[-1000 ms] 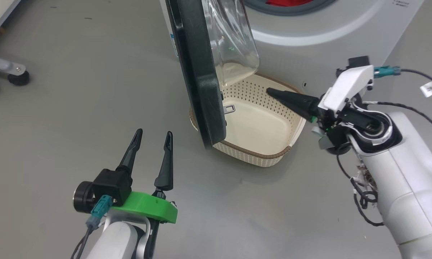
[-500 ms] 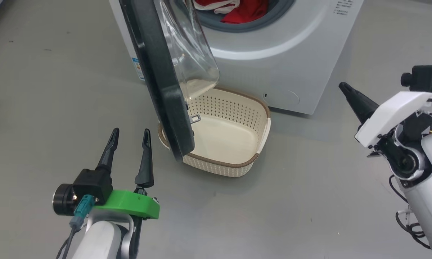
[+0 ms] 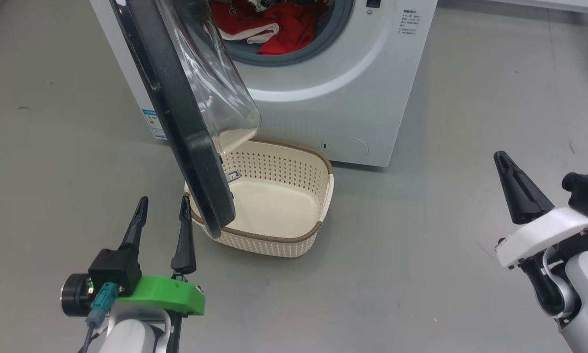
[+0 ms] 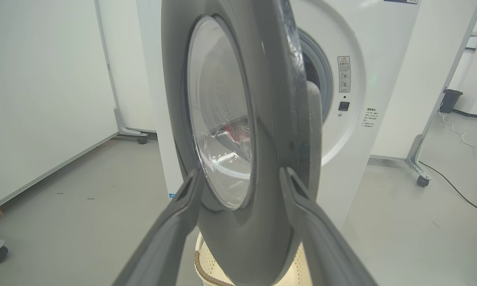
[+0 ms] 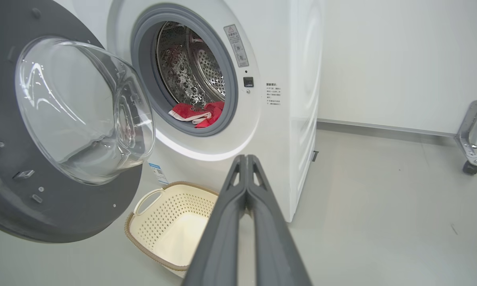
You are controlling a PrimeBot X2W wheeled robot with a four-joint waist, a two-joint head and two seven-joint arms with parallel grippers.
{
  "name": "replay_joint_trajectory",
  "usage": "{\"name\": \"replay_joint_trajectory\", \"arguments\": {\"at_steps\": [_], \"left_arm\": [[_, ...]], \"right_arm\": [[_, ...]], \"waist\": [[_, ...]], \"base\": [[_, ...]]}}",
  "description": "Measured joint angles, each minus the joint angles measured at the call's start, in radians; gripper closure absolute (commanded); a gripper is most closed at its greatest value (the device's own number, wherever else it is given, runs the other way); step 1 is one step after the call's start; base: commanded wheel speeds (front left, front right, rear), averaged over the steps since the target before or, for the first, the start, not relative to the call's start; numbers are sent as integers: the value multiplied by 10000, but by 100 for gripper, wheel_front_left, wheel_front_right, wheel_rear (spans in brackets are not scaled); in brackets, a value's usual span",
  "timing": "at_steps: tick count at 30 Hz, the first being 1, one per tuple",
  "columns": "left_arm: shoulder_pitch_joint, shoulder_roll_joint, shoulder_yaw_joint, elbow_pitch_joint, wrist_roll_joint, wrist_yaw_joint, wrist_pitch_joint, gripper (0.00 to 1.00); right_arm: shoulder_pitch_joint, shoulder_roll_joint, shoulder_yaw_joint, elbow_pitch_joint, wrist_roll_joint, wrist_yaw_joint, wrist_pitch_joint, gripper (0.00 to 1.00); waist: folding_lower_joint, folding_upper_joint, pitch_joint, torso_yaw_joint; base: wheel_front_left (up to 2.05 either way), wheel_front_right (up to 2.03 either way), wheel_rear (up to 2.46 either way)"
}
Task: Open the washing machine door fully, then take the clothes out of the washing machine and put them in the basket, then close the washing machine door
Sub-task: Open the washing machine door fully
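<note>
Clothes [image 3: 274, 34] in washing machine [image 3: 372, 98]; basket [image 3: 274, 247] before it, below door [image 3: 176, 122].

No word or number can be made out letter for letter. On the white front of the washing machine [image 3: 323, 113], a tall pale warning sticker [image 5: 236, 45] stands upper middle in the right wrist view, beside the drum opening. It has a triangle warning sign at its top, and the lines under that are too small to read. Lower right of it is a block of small dark print [image 5: 273, 95], also illegible. A blue label [image 3: 153, 123] sits on the machine's front, left of centre in the head view, its print blurred. The red clothes [image 3: 279, 29] at the top of that view carry a white band and no lettering.
</note>
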Motion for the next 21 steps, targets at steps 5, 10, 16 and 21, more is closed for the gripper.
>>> {"name": "replay_joint_trajectory", "arguments": {"at_steps": [5, 10, 16, 21], "left_arm": [[182, 0, 174, -2, 46, -2, 0, 0], [357, 4, 370, -10, 165, -13, 0, 0], [464, 10, 483, -19, 173, -100, 0, 0], [478, 10, 491, -21, 173, -222, 0, 0]], "right_arm": [[745, 104, -313, 79, -291, -589, -1026, 100], [1367, 326, -431, 88, -479, -986, -1321, 100], [1872, 640, -779, -50, -591, -1413, -1313, 100], [2243, 811, -972, -267, -926, -1570, -1310, 100]], "waist": [[0, 0, -166, -198], [0, 0, -275, -365], [0, 0, -379, -527], [0, 0, -417, -581]], "base": [[0, 0, 0], [0, 0, 0], [0, 0, 0], [0, 0, 0]]}}
